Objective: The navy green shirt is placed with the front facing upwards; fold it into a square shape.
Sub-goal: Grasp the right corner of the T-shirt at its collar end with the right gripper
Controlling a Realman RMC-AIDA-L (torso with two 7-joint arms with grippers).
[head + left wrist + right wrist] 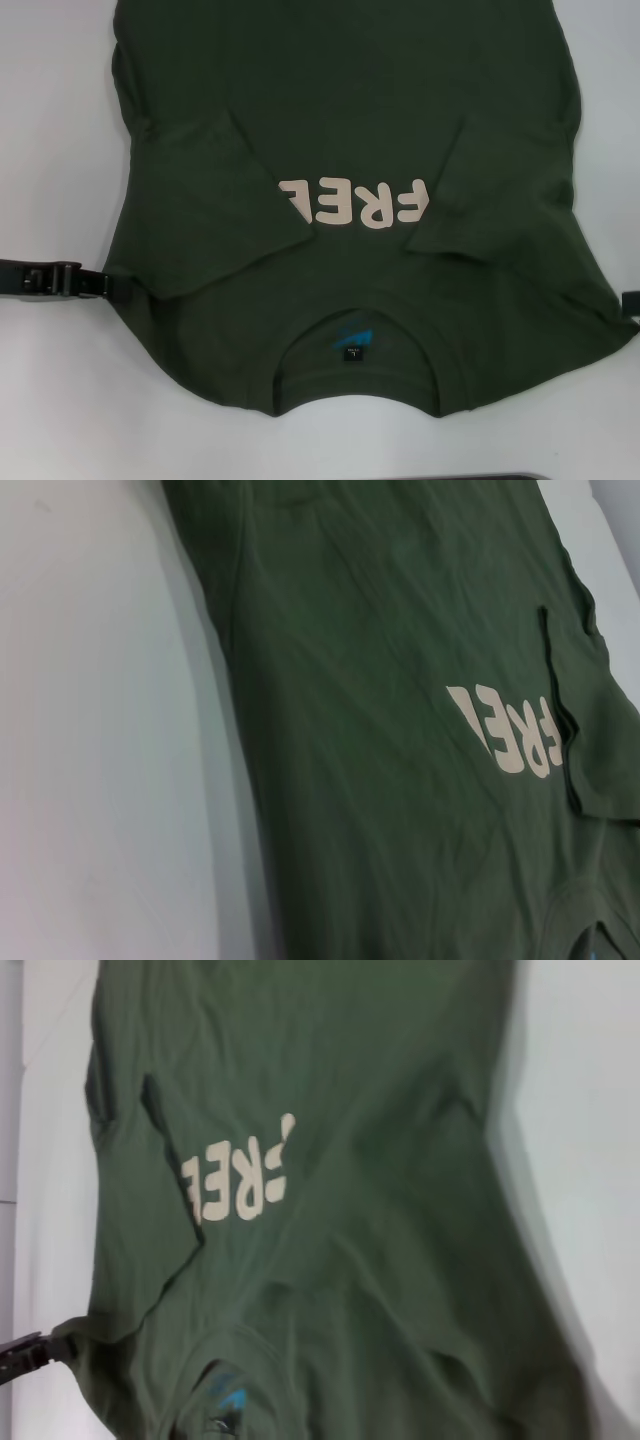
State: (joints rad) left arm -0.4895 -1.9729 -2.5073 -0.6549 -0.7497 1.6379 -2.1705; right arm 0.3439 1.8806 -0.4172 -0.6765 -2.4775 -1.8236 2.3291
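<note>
Item: the navy green shirt (340, 130), a large dark olive-green cotton short-sleeved T-shirt with cream lettering on the chest and a ribbed crew neck.
Position: I see it spread flat on the white table (50, 150), front up, neck toward the robot, hem running out of the head view at the far side.
Sleeves: both are folded inward over the chest; the left one covers the end of the lettering, the right one its start, so I read only "FREE", upside down.
Neck detail: a blue and black inner label (353, 340) shows inside the collar opening.
Left gripper (100, 283): a black unit low at the left edge of the head view, its tip touching the shirt's left shoulder edge. The right wrist view shows the same tip at the cloth's border (45, 1348).
Left fingers: they are clenched on the fabric.
Right gripper (631, 303): only a dark sliver at the right edge of the head view, just beside the shirt's right shoulder edge.
Right fingers: I cannot tell their state.
Other: a dark strip (450, 477) lies along the near edge of the table.
</note>
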